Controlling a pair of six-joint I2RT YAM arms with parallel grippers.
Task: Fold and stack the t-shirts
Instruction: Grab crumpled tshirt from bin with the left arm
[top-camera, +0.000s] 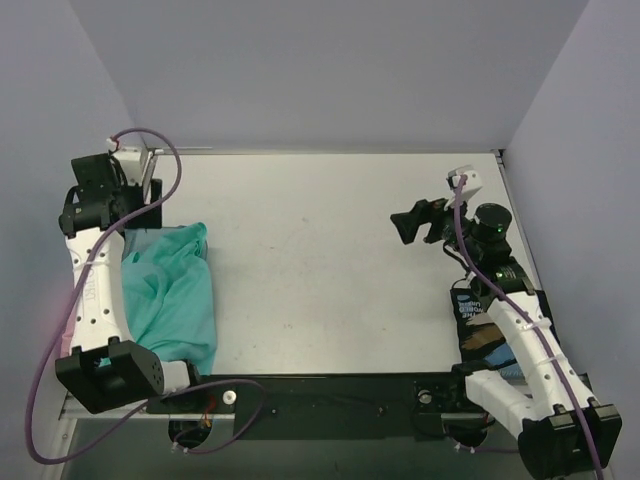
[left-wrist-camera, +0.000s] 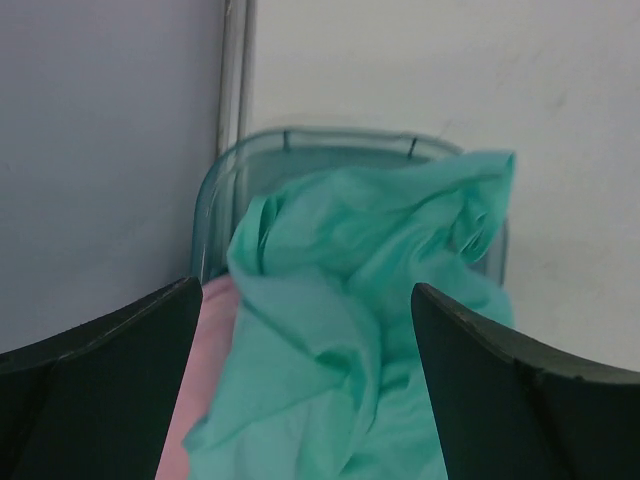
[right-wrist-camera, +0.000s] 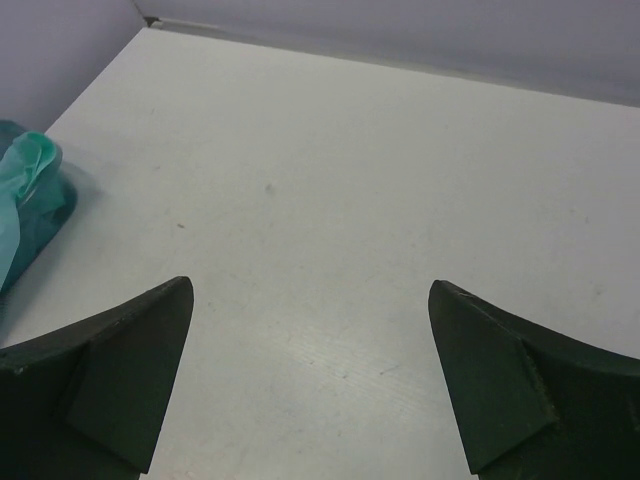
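Note:
The teal-green t-shirt (top-camera: 175, 295) lies crumpled at the table's left side, heaped in and over a translucent blue tub (left-wrist-camera: 215, 200). It fills the lower middle of the left wrist view (left-wrist-camera: 350, 300). The pale pink t-shirt (left-wrist-camera: 205, 380) shows as a strip beneath it on the left. My left gripper (top-camera: 125, 200) hovers at the far end of the heap, open and empty, jaws wide either side of the teal cloth (left-wrist-camera: 305, 340). My right gripper (top-camera: 420, 222) is open and empty above bare table at the right (right-wrist-camera: 310, 340). The teal shirt's edge shows at the left of the right wrist view (right-wrist-camera: 25, 190).
The white table (top-camera: 330, 260) is walled by grey panels at the back and both sides. A dark blue printed object (top-camera: 475, 320) lies under the right arm near the front right. A black rail runs along the front edge (top-camera: 330, 395).

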